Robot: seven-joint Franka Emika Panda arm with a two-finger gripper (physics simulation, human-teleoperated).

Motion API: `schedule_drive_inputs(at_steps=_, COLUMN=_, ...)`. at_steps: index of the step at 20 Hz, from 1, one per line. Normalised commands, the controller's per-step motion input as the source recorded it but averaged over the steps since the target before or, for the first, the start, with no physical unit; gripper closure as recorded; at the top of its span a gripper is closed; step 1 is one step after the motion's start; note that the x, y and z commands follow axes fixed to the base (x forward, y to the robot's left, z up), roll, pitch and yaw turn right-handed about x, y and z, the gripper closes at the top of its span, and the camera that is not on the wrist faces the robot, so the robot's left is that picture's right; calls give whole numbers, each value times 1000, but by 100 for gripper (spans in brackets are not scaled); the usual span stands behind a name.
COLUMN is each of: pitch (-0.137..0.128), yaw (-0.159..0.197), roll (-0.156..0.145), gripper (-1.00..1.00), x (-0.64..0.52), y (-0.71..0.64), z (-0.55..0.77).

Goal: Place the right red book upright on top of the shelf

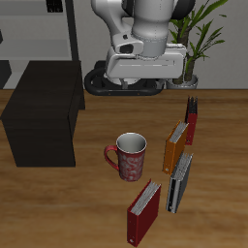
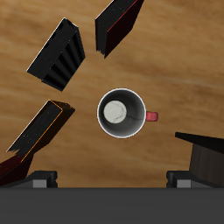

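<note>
a: status, from the table's front edge back?

b: the left red book (image 1: 143, 213) stands nearest the front edge, untouched. behind it the mug (image 1: 127, 155), then the shelf (image 1: 44, 116) with nothing on its top.

a: gripper (image 1: 131, 85)?

b: high above the mug, holding nothing; jaws wide open. judged: everything is left to do.

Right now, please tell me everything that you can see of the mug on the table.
The mug stands upright on the wooden table, apart from everything else. Its outside is red with a pale mottled pattern, and its inside is whitish, as the wrist view shows; it looks glazed, like ceramic. It appears empty. One small handle sticks out of its side, toward the black shelf. It lies between that shelf and the row of standing books. Nothing touches it but the table.
</note>
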Motion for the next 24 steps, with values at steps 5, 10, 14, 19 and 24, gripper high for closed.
schedule_drive_inputs(at_steps=5, pitch=3, yaw=-35, roll=4, gripper=-100, x=421, y=-71, z=107)
schedule_drive_inputs(at_steps=10, pitch=12, yaw=-4, roll=13, gripper=-100, x=331, y=-37, z=6)
schedule_drive_inputs(at_steps=14, pitch=16, yaw=-11, roll=44, gripper=-100, x=367, y=15, z=35)
schedule_drive_inputs(at_steps=19, pitch=-49, yaw=20, roll=35, gripper=-100, x=392, y=-3, z=-42)
schedule_drive_inputs(at_steps=24, pitch=-24, yaw=-58, roll=3, gripper=-100, x=384, y=-91, z=-79)
